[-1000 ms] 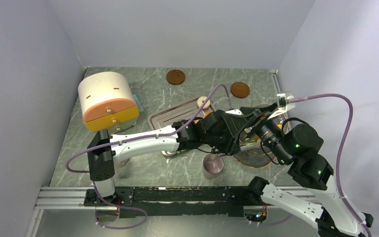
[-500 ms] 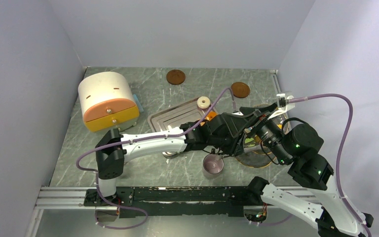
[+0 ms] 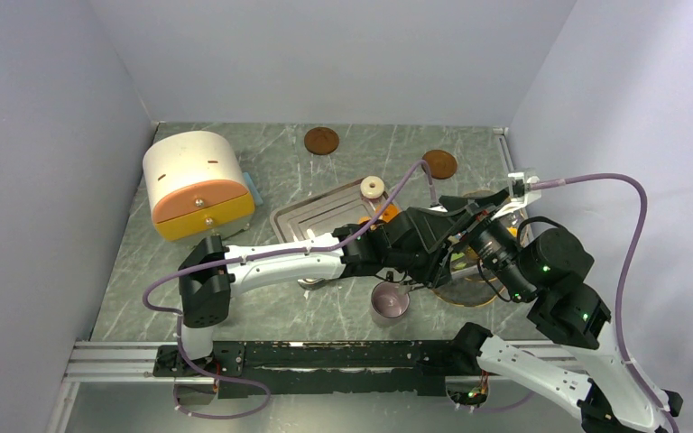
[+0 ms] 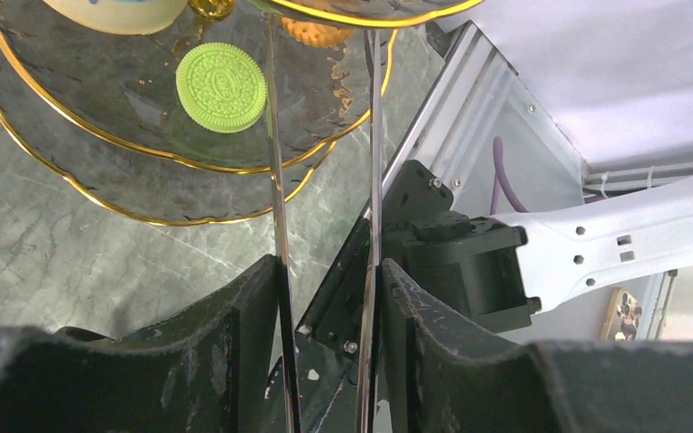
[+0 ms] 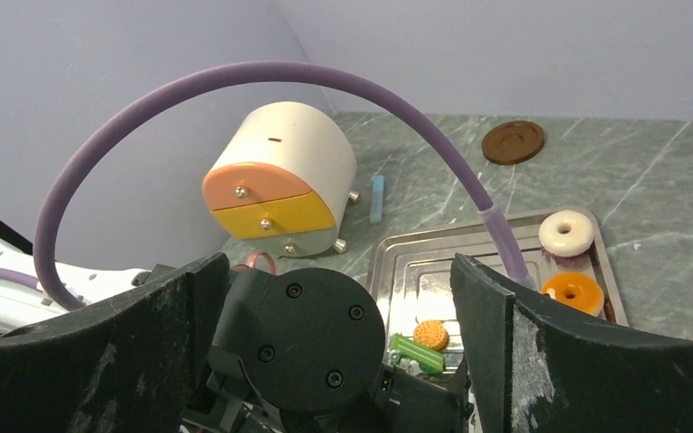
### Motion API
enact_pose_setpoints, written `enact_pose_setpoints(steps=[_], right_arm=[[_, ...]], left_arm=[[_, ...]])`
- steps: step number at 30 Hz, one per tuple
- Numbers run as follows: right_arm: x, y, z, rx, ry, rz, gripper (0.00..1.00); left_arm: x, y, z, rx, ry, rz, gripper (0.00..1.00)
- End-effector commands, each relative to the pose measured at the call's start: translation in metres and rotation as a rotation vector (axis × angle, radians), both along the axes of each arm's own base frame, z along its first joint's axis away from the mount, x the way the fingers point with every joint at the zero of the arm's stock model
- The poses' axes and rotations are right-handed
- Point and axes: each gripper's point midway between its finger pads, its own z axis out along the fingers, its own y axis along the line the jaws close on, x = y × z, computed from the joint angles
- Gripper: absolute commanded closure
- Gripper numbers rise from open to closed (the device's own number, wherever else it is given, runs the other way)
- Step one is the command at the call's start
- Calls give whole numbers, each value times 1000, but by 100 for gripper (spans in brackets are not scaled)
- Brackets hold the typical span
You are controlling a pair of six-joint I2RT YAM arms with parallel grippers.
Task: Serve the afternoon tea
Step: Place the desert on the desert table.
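My left gripper (image 4: 325,271) is shut on a pair of thin metal tongs (image 4: 273,180), one blade against each finger. The tong tips reach a gold-rimmed tiered glass plate (image 4: 99,144), with an orange biscuit (image 4: 316,32) between them at the upper rim; I cannot tell if they touch it. A green biscuit (image 4: 221,87) lies on the lower tier. The pinkish mug (image 3: 388,302) stands near the front edge. On the steel tray (image 5: 415,271) lie a cream ring (image 5: 568,232), an orange ring (image 5: 572,292) and an orange biscuit (image 5: 431,335). My right gripper (image 5: 343,271) hangs open above the left wrist.
A cream and orange drawer box (image 3: 197,185) stands at the left, with a blue stick (image 5: 377,197) beside it. Two brown coasters (image 3: 321,140) (image 3: 438,163) lie near the back wall. The left arm's purple cable (image 5: 262,77) arches across the right wrist view.
The left arm has shifted slightly right. Its jaws have eased slightly wider on the tongs. The right arm has barely moved.
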Motion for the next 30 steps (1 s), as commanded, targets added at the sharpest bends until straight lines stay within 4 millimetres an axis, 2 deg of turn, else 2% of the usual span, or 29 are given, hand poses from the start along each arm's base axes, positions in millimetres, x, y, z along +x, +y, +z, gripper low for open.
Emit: enact_pose_setpoints(steps=[1, 9, 15, 25, 30], right_arm=[[1, -4, 2, -3, -19, -16, 2], [-2, -17, 10, 27, -28, -54, 2], [-3, -13, 7, 26, -24, -33, 2], [-4, -12, 14, 25, -24, -24, 2], [-3, -10, 11, 15, -12, -25, 2]], left_arm=[[4, -3, 17, -37, -38, 23, 52], [4, 0, 18, -18, -41, 22, 47], [8, 5, 27, -8, -68, 35, 48], [3, 23, 42, -33, -66, 41, 53], [8, 39, 46, -17, -90, 84, 54]])
